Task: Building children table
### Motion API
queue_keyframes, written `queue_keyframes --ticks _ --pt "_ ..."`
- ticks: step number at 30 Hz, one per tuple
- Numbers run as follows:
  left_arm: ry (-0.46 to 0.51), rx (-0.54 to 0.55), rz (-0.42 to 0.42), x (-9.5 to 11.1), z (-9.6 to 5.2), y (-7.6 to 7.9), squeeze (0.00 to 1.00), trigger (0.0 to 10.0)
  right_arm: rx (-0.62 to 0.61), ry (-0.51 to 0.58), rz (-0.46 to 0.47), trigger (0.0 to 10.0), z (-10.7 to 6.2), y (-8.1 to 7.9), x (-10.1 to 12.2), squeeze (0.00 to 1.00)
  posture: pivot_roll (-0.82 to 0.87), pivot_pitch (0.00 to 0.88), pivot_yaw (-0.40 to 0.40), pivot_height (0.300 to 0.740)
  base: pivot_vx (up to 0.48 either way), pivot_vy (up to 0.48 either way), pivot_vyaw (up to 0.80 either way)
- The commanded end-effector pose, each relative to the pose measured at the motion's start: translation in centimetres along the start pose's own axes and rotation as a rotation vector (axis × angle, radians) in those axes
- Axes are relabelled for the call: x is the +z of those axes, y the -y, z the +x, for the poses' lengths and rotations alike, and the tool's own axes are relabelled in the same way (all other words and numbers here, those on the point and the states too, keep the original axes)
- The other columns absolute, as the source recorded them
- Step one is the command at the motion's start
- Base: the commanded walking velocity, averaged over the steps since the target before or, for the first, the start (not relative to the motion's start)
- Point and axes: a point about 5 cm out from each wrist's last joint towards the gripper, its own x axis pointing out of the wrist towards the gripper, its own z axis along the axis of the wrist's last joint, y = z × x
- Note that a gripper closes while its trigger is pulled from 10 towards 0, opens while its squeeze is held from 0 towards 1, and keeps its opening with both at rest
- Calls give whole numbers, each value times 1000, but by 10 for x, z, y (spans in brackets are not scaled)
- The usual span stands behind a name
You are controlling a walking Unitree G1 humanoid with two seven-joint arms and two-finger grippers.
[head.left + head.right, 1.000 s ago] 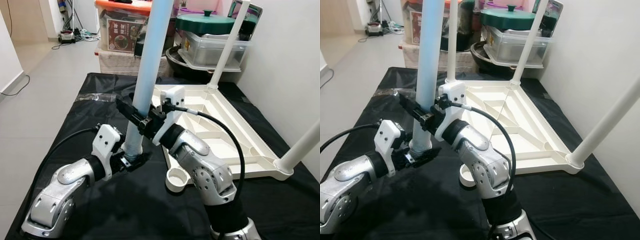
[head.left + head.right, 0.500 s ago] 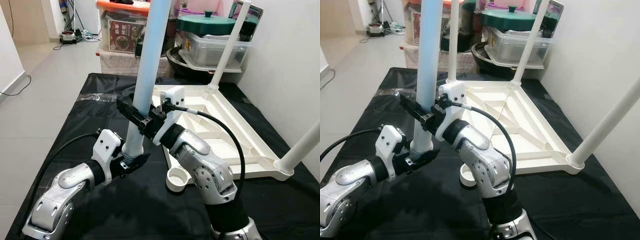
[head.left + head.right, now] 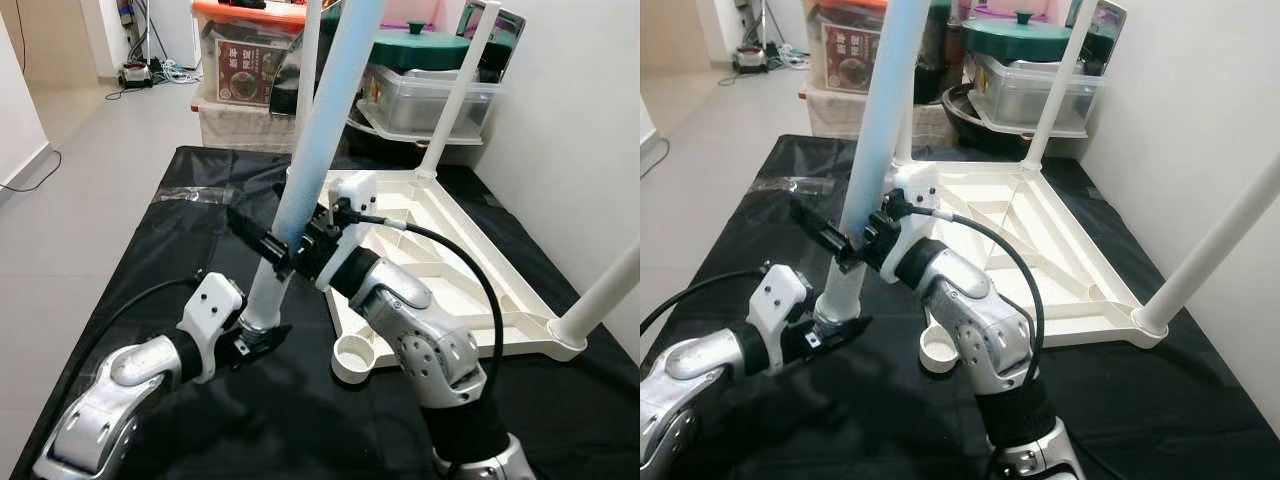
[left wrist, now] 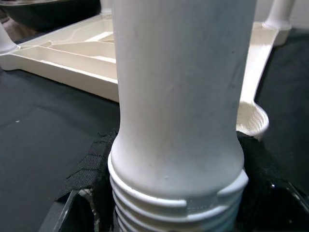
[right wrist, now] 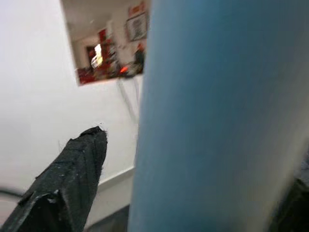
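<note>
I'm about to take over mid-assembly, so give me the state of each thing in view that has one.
Loose table leg: held off the mat, tilted, threaded end down.
Left gripper: shut on the leg's threaded end.
Right gripper: open around the leg higher up.
Tabletop: upside down on the black mat, three legs fitted.
Empty socket: open, no leg in it.
Storage box: lid on.

A pale blue-white table leg (image 3: 310, 165) stands tilted, its top leaning toward the right, with its threaded lower end (image 4: 174, 212) just above the black cloth. The cream tabletop (image 3: 470, 265) lies upside down, three white legs already fitted; its near-left corner socket (image 3: 358, 357) stands open.
</note>
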Motion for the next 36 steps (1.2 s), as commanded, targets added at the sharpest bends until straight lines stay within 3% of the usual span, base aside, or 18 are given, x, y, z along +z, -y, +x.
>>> queue_keyframes --ticks 1,10,11,12,13,26,27,32,36 --pt "8 -31 42 3 0 5 0 10000 28 -11 20 10000 0 -2 0 0 99 0 -129 740 0 0 0" --pt "13 -30 60 2 4 6 0 10000 38 -30 176 10000 1 -13 -12 0 96 0 -125 740 0 0 0" --pt "11 -37 64 1 5 7 0 10000 44 -21 201 1020 1 -15 -13 0 93 0 -124 740 0 0 0" --pt "11 -37 64 1 5 7 0 10000 44 -21 201 1020 1 -15 -13 0 93 0 -124 740 0 0 0" --pt "9 -43 68 0 5 8 0 10000 48 -16 209 0 0 -17 -14 0 93 0 -124 740 0 0 0" --pt "-5 -57 71 -6 2 10 0 10000 11 12 184 0 -6 -4 -7 0 94 0 -126 740 0 0 0" --pt "5 -51 65 -6 2 8 1000 10000 7 12 180 0 -7 -3 -7 0 94 0 -126 740 0 0 0" --pt "19 -23 68 -5 0 2 1000 10000 -9 8 163 0 -10 0 -5 0 94 0 -127 740 0 0 0" --pt "72 24 42 3 -5 -5 1000 10000 -54 -5 97 0 -19 13 -2 0 92 0 -127 740 0 0 0"
